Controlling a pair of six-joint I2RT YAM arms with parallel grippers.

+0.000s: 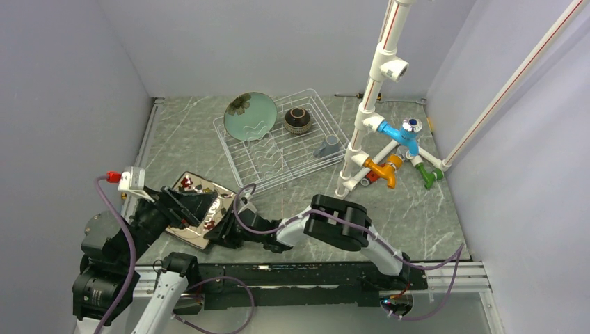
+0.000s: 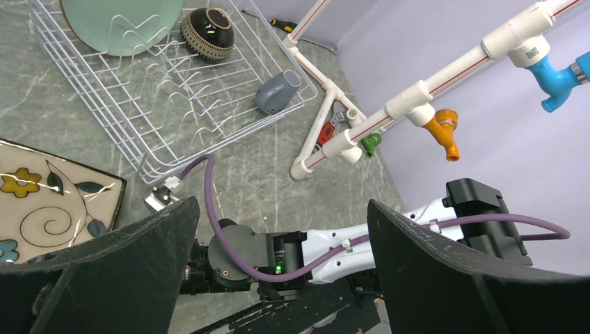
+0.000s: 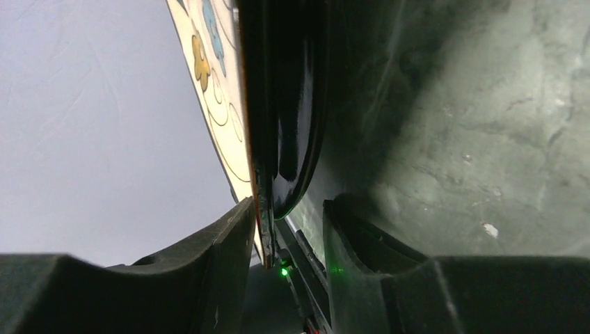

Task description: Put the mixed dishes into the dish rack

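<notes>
The white wire dish rack (image 1: 240,156) (image 2: 139,132) holds the pale green round plate (image 1: 249,115) (image 2: 118,21) upright, the brown bowl (image 1: 298,120) (image 2: 207,31) and the grey mug (image 1: 327,146) (image 2: 277,92) on its side. The cream floral square plate (image 1: 197,185) (image 2: 49,202) (image 3: 219,111) lies at the front left. My right gripper (image 1: 221,233) (image 3: 287,209) straddles the near edge of the cream plate, with a gap still showing beside its dark underside. My left gripper (image 1: 182,205) (image 2: 278,278) hangs wide open above the cream plate, holding nothing.
A white pipe stand (image 1: 376,139) with blue, orange and green fittings rises right of the rack. A screwdriver (image 1: 348,94) lies by the back wall. My right arm (image 1: 334,223) stretches across the front of the table. Grey walls close in on three sides.
</notes>
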